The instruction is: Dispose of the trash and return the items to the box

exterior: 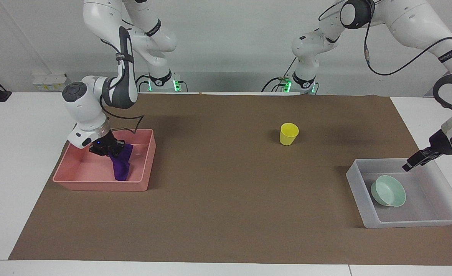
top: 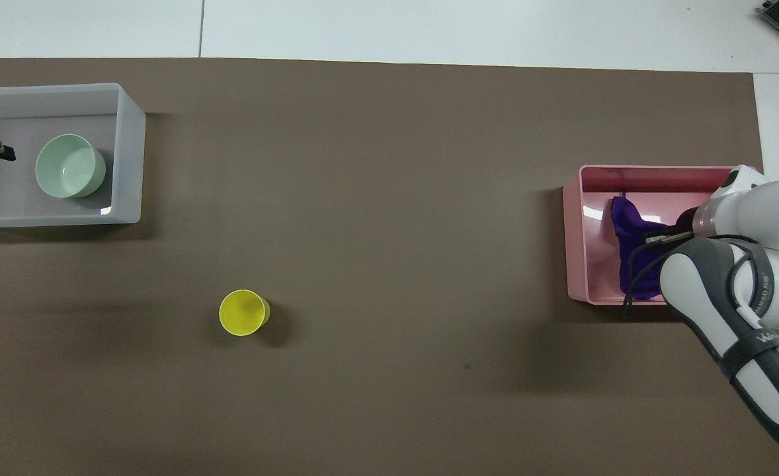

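My right gripper (exterior: 109, 150) is low inside the pink tray (exterior: 99, 187), shut on the top of the deep-purple cloth (exterior: 120, 166). The cloth's lower end rests on the tray floor; it also shows in the overhead view (top: 627, 238). The mint-green bowl (exterior: 388, 190) sits free in the translucent box (exterior: 402, 223), tilted a little. My left gripper (exterior: 407, 167) is open and empty, up over the box's edge toward the left arm's end of the table, apart from the bowl. The yellow cup (exterior: 288, 134) stands upright on the brown mat, nearer to the robots than the box.
The brown mat (exterior: 218, 199) covers most of the table, with white table around it. The pink tray (top: 573, 231) is at the right arm's end, the box (top: 128, 158) at the left arm's end. My right arm's forearm (top: 727, 311) hangs over the tray's corner.
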Available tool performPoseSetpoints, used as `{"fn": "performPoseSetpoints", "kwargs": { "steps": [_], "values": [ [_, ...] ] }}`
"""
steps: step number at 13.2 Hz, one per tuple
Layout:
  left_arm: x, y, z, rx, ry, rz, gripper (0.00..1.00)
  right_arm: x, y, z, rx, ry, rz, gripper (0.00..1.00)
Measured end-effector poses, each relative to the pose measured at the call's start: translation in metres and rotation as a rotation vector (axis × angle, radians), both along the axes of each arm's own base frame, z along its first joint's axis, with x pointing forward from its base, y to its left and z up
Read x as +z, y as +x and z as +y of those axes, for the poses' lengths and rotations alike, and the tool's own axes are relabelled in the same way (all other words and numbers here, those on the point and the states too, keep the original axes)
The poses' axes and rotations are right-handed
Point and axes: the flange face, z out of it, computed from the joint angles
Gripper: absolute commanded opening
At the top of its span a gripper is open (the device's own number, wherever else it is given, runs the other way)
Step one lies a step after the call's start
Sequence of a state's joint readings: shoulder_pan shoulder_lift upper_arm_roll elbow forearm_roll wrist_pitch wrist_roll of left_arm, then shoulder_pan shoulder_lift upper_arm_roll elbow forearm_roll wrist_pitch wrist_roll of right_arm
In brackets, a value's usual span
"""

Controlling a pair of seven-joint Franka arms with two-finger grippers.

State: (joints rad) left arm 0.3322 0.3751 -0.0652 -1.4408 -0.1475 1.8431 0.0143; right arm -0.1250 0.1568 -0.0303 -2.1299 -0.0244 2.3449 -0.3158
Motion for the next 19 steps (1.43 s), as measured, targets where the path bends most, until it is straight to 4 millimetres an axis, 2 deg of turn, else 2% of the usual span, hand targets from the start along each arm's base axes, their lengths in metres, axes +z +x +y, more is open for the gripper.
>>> {"fn": "performPoseSetpoints", "kwargs": {
  "steps": [1, 3, 5, 7, 9, 10, 12, 14, 15, 17, 19],
  "values": [
    [0.013, -0.005, -0.003, -0.004, -0.001, 0.002, 1.0, 0.0, 0.0, 0.0, -0.001, 0.0, 0.0, 1.0],
    [0.027, -0.013, -0.009, -0.013, -0.005, 0.013, 1.0, 0.004, 0.001, 0.0, -0.017, 0.0, -0.008, 1.0],
    [0.034, -0.023, -0.024, -0.047, -0.027, 0.072, 1.0, 0.024, 0.005, 0.003, -0.076, 0.002, -0.035, 1.0],
    [0.048, -0.031, -0.061, -0.115, -0.047, 0.12, 1.0, 0.051, 0.01, 0.019, -0.169, 0.013, -0.039, 1.0],
    [0.05, -0.034, -0.106, -0.182, -0.052, 0.156, 1.0, 0.076, 0.012, 0.053, -0.239, 0.024, -0.046, 1.0],
    [0.042, -0.034, -0.128, -0.206, -0.052, 0.178, 1.0, 0.089, 0.012, 0.071, -0.268, 0.029, -0.052, 1.0],
    [0.011, -0.039, -0.182, -0.246, -0.051, 0.25, 1.0, 0.118, 0.006, 0.099, -0.305, 0.038, -0.064, 1.0],
    [-0.015, -0.051, -0.236, -0.259, -0.036, 0.314, 1.0, 0.156, -0.004, 0.111, -0.314, 0.04, -0.064, 1.0],
    [-0.024, -0.061, -0.255, -0.274, -0.027, 0.332, 1.0, 0.175, -0.008, 0.113, -0.313, 0.039, -0.059, 1.0],
    [-0.038, -0.087, -0.28, -0.298, -0.008, 0.324, 1.0, 0.217, -0.014, 0.112, -0.316, 0.035, -0.047, 1.0],
    [-0.059, -0.123, -0.303, -0.312, -0.004, 0.286, 1.0, 0.255, -0.019, 0.111, -0.32, 0.032, -0.033, 1.0]
  ]
}}
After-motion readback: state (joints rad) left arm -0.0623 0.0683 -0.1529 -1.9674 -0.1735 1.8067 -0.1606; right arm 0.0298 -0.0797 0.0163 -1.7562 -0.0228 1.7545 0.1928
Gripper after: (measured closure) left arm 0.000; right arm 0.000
